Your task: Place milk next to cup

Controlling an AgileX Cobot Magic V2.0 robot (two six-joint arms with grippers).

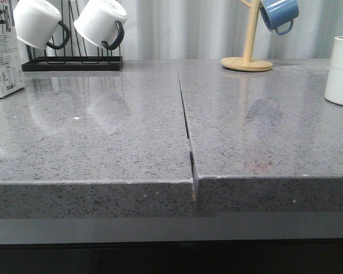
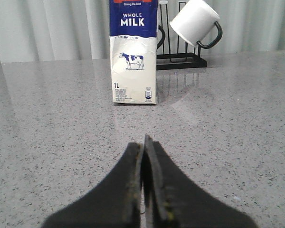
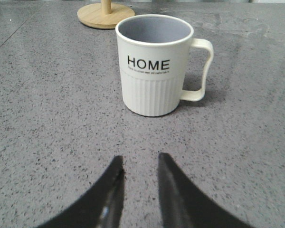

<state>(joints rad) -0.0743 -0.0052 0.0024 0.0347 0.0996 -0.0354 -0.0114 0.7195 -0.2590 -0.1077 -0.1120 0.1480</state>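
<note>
Milk (image 1: pixel 3 51) far left on table (image 1: pixel 103 142), cup (image 1: pixel 341 71) far right

grey speckled stone worktop (image 1: pixel 103 137), glossy, made of two slabs with a dark seam (image 1: pixel 186 123) running from the far edge to the near edge. pale pleated curtain (image 1: pixel 183 28) hangs behind the far edge. black wire mug rack (image 1: pixel 71 60) at the far left corner, wooden mug tree (image 1: pixel 248 51) along the far edge, right of the seam. soft even light, faint reflections on the left slab.
</note>
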